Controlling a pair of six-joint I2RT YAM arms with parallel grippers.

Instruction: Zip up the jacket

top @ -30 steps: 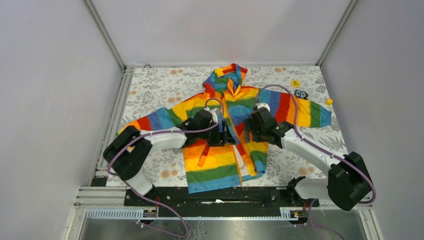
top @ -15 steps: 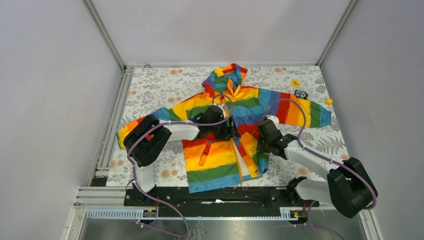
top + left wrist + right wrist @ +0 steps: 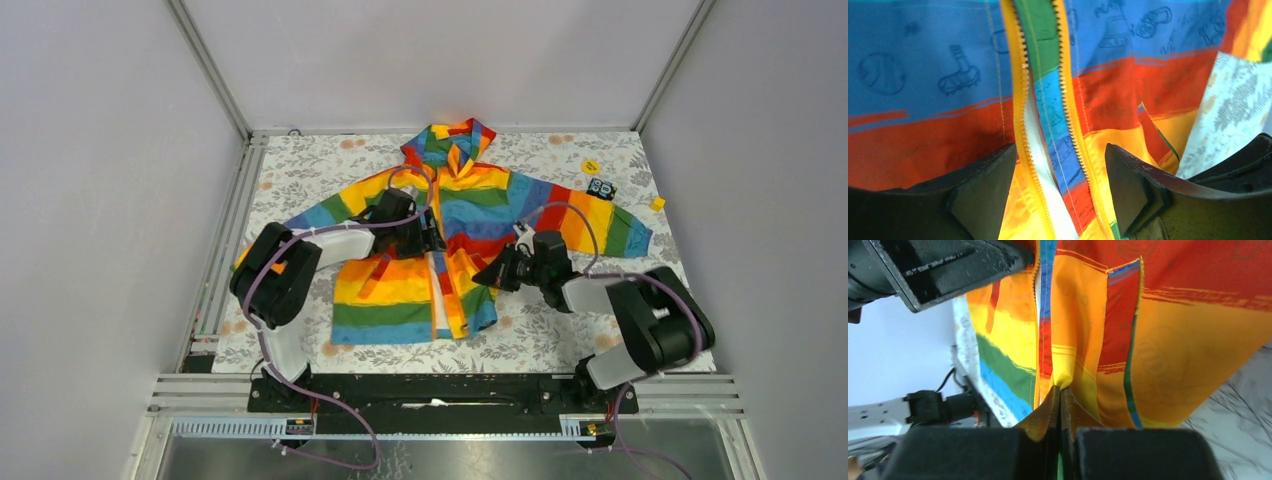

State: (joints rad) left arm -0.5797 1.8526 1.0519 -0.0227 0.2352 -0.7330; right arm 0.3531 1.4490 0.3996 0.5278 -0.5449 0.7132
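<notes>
Two grippers are working on the rainbow jacket (image 3: 470, 205).
The jacket is lying flat on the flowery table (image 3: 560, 340), with its hood pointing to the far side and its sleeves spread out. My left gripper (image 3: 425, 232) is hanging over the chest with its fingers (image 3: 983, 195) wide apart, one on each side of the orange zipper (image 3: 1020, 90), holding nothing. The two rows of zipper teeth are lying apart there, with white lining showing between them. My right gripper (image 3: 497, 278) is pinching a fold of yellow cloth tight at the jacket's lower right side.
</notes>
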